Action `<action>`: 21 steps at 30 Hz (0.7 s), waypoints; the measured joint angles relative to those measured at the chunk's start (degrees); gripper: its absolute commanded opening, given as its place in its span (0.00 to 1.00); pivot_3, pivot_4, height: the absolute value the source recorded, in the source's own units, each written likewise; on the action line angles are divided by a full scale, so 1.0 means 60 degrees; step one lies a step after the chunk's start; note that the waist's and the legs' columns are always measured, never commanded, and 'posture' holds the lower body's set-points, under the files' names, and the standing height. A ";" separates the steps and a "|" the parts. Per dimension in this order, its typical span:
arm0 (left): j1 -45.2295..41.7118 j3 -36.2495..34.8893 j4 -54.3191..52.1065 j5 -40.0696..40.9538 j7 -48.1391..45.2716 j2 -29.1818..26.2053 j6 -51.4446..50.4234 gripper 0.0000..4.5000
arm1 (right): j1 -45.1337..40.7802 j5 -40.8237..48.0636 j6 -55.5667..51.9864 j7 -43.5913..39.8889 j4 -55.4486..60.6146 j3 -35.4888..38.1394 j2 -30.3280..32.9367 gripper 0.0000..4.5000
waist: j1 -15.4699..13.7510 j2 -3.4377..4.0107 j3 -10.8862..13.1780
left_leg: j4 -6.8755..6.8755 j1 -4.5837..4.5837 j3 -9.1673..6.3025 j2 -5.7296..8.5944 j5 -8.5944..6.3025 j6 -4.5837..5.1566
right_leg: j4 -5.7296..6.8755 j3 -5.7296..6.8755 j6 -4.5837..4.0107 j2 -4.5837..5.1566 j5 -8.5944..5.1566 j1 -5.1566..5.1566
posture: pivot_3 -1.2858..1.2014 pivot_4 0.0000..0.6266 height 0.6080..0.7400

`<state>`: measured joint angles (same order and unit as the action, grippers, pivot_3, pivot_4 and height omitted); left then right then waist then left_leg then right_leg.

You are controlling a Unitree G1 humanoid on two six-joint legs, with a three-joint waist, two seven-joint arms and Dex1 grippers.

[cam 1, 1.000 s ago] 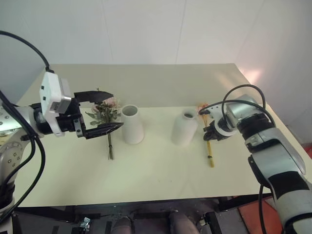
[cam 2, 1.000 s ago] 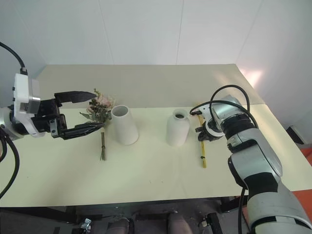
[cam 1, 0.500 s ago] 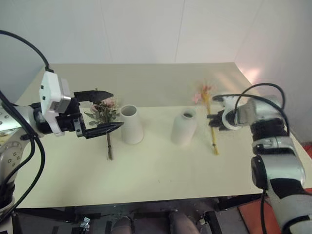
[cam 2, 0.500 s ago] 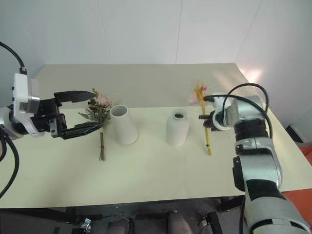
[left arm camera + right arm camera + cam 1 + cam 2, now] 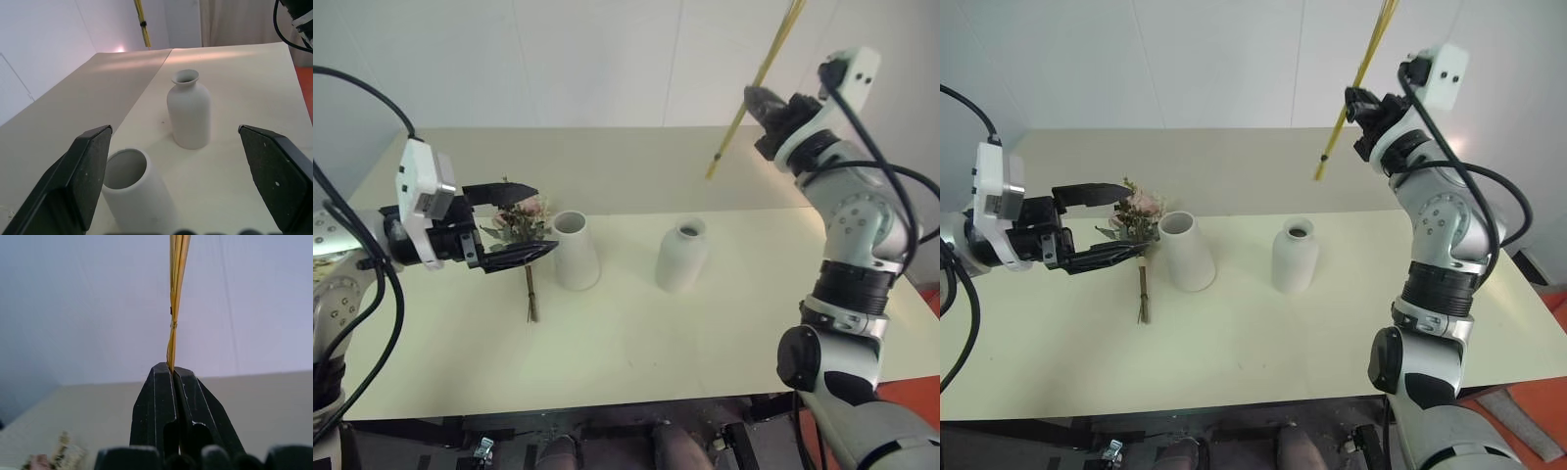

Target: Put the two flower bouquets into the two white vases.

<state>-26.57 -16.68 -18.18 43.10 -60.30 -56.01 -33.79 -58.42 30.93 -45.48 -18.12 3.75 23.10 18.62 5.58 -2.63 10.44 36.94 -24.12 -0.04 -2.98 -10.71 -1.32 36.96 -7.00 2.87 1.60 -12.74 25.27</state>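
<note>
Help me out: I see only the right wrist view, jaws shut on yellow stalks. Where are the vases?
Observer: Both stand on the table, narrow-necked vase right of wide-mouthed vase.
Operator: Stalks over either?
Observer: No, the wheat bunch is tilted high in the air, clear of both.
Operator: The other bunch?
Observer: The rose bunch lies left of the wide-mouthed vase; the left gripper hovers open by it.

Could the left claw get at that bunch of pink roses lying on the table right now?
Probably yes. The left claw hangs open just beside the rose bouquet, which lies on the table left of the tall vase. Nothing stands between them, though the claw points sideways above the stems, so it would need to dip.
</note>
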 measured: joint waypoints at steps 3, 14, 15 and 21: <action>-0.0004 -0.0001 0.0004 -0.0001 -0.0023 -0.0002 -0.0012 1.00 | 0.0660 0.0639 -0.0179 -0.0205 0.0956 -0.0150 0.0012 0.01 | -0.0024 0.0000 0.0000 | 0.0003 0.0002 -0.0001 0.0000 0.0000 0.0000 | 0.0001 0.0004 0.0002 0.0002 -0.0002 -0.0004 | 0.52 0.24 1.00; -0.0029 -0.0002 0.0010 -0.0016 -0.0098 -0.0007 -0.0014 1.00 | 0.2130 0.1055 -0.0236 -0.0939 0.1790 -0.1025 0.0687 0.01 | 0.0002 0.0000 0.0000 | 0.0000 0.0009 0.0000 -0.0002 0.0001 0.0001 | 0.0006 0.0001 -0.0002 -0.0002 -0.0005 -0.0001 | 0.52 0.24 1.00; -0.0029 -0.0002 0.0009 -0.0016 -0.0100 -0.0009 -0.0015 1.00 | 0.2209 0.1057 -0.0205 -0.1010 0.1872 -0.1109 0.0729 0.01 | 0.0003 0.0000 0.0000 | 0.0000 0.0010 0.0000 -0.0002 0.0001 0.0001 | 0.0006 0.0001 -0.0002 -0.0002 -0.0005 -0.0002 | 0.52 0.24 1.00; -0.0030 -0.0002 0.0008 -0.0014 -0.0101 -0.0037 -0.0051 1.00 | 0.2572 0.1063 -0.0120 -0.1194 0.2169 -0.1269 0.0755 0.01 | -0.0011 0.0000 0.0000 | 0.0001 0.0009 -0.0001 -0.0002 0.0001 0.0001 | 0.0006 0.0002 -0.0001 -0.0001 -0.0006 -0.0003 | 0.52 0.24 1.00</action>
<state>-26.75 -16.69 -18.13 43.02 -60.90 -56.23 -34.09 -42.99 37.31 -46.19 -25.28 16.77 15.49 23.15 5.51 -2.63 10.44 36.95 -24.06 -0.04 -2.99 -10.70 -1.31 36.99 -6.98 2.87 1.59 -12.77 25.25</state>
